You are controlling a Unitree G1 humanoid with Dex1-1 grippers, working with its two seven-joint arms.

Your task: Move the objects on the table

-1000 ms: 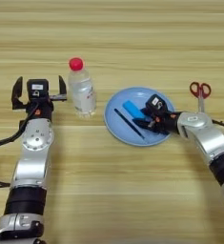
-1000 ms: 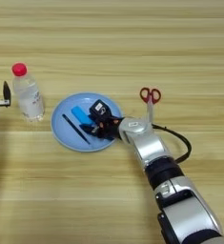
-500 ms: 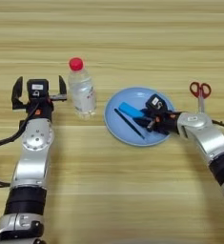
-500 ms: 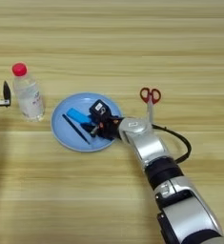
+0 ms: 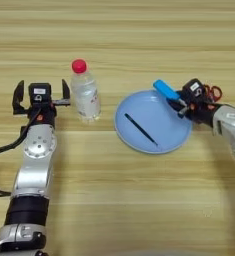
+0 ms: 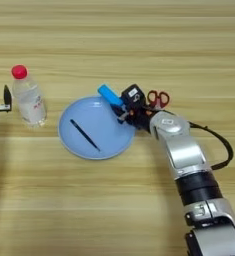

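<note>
Right hand (image 6: 123, 111) is closed on the blue block (image 6: 109, 94), which is held at the far right rim of the light-blue plate (image 6: 79, 142), tilted, with most of its length over the rim rather than resting in the dish. Whether the block touches the rim cannot be told. The red-handled scissors (image 6: 159, 98) lie on the table (image 6: 139, 40) just behind this hand, partly hidden by the wrist. The black pen (image 6: 85, 135) lies diagonally inside the plate, apart from the block.

The left hand (image 5: 39, 96) is parked at the left side, its fingers spread open and empty, just beside the clear bottle (image 5: 85, 95), which stands upright with its red cap on; one finger is close to the bottle's shoulder, but no grip is made.

As to progress, it is judged that one object is in hand and in transit at the plate's edge, so a single move is under way and not finished. The pen in the plate, the standing bottle and the scissors are not held by either hand. No goal place is named, so how much is left cannot be fixed beyond this.
</note>
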